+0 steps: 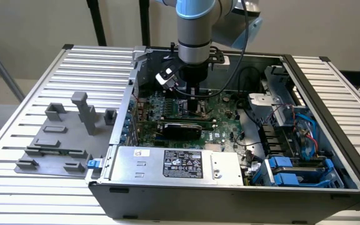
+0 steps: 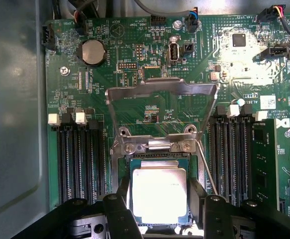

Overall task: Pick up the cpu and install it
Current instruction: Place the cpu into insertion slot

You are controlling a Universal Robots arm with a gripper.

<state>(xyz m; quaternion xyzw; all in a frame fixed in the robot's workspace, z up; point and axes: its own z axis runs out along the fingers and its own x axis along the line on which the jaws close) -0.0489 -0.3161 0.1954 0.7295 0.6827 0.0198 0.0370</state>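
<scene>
One smooth silvery square cpu [image 2: 159, 194] sits within the pincer [image 2: 159, 203].

The exterior camera stands off the arm [image 1: 196, 28], high up, and looks obliquely down at middle distance. It takes in the whole open computer case [image 1: 230, 201] and the slatted table [image 1: 92, 61] around it. The wrist camera sits above the gripper [image 2: 159, 201] and faces straight down, close over the motherboard [image 2: 149, 64]. Both views share one patch: the board around the CPU socket [image 2: 157, 147].
</scene>
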